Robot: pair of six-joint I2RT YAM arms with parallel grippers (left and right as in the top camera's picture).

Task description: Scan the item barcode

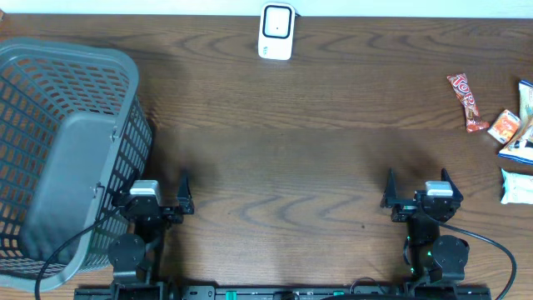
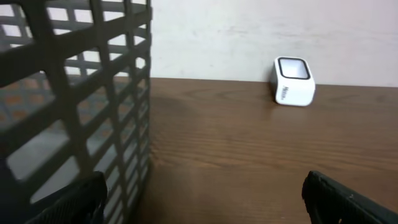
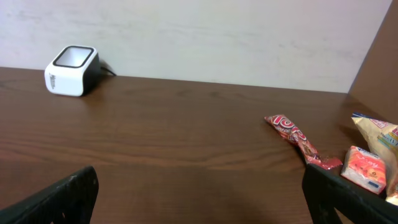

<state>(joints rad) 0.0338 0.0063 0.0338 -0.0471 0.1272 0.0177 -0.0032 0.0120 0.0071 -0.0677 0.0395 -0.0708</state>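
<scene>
The table (image 1: 300, 150) is dark brown with wavy wood grain. At nine o'clock, the basket (image 1: 58, 108) is grey, an open lattice. At twelve, the scanner (image 1: 276, 32) is white with a pale, dark-framed window. Near three, the snack bar (image 1: 466, 102) is red with white lettering, beside an orange packet (image 1: 505, 127).

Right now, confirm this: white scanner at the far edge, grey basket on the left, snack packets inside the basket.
Wrong on the snack packets: the overhead view shows them on the table at the right, not inside the grey basket. Rest stands.
</scene>
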